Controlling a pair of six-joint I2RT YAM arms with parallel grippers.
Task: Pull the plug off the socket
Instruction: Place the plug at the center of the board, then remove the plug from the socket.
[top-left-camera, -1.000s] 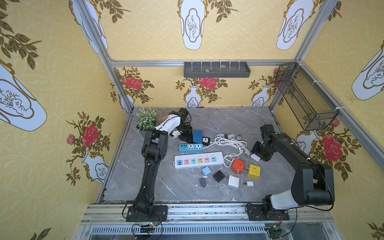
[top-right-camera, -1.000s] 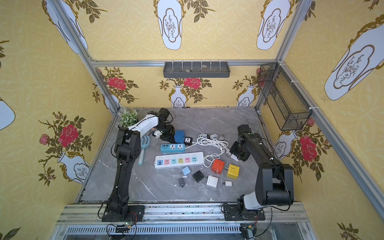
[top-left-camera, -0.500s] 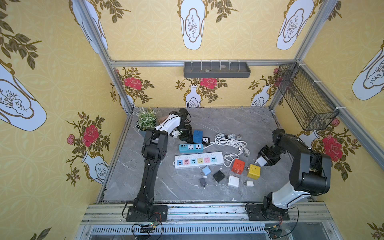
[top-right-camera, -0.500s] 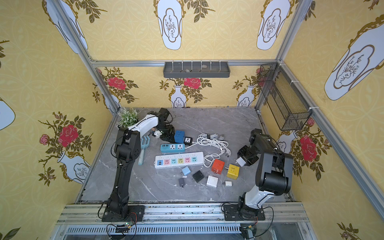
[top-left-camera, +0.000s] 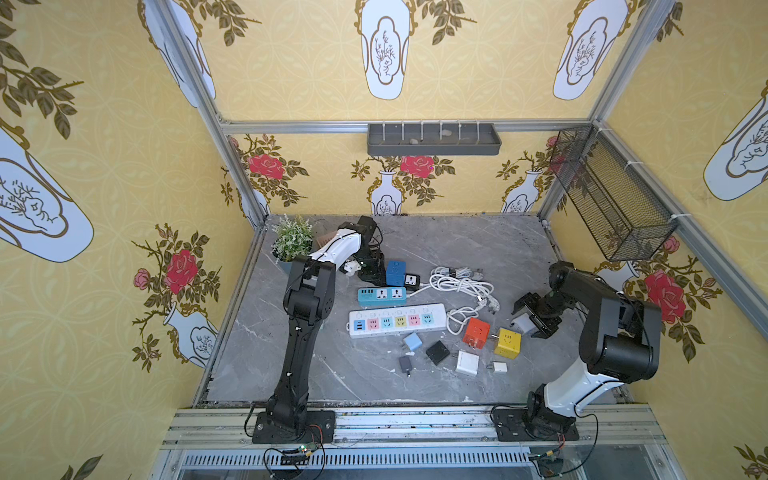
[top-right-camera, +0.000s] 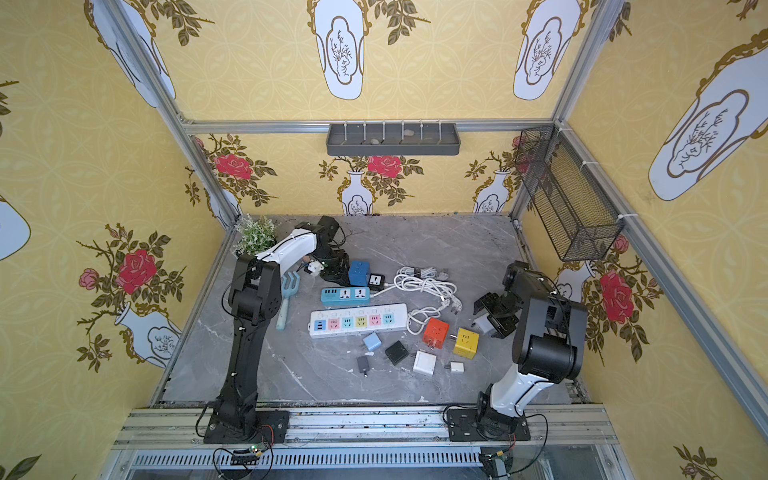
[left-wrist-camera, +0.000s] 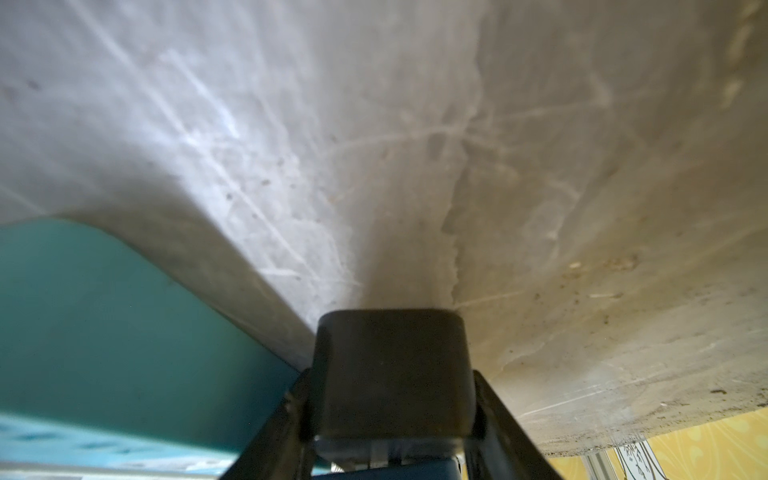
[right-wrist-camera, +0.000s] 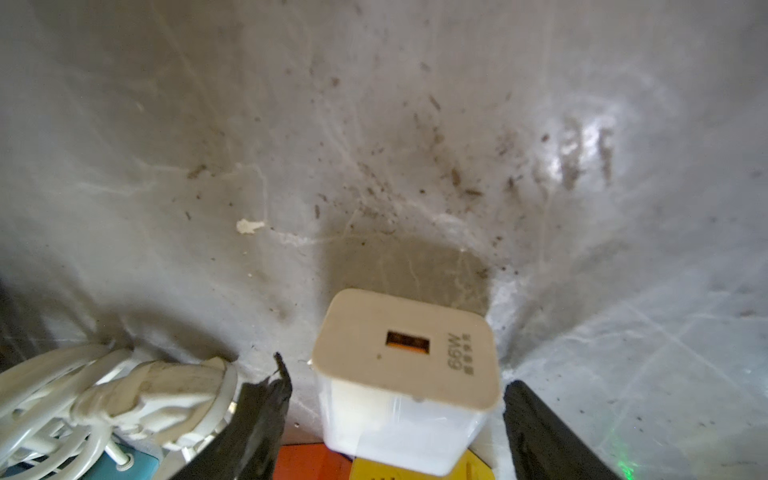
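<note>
Right wrist view: we are locating the white charger, judged light, rigid and slick, at lower centre between the spread jaws of the right gripper, advising flat-side grasping; left gripper half open.

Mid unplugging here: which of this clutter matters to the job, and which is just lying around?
Job: white charger between open right gripper; blue cube socket and black plug by left gripper.
Lying about: potted plant, blue hand rake, mesh basket, wall tray.
</note>
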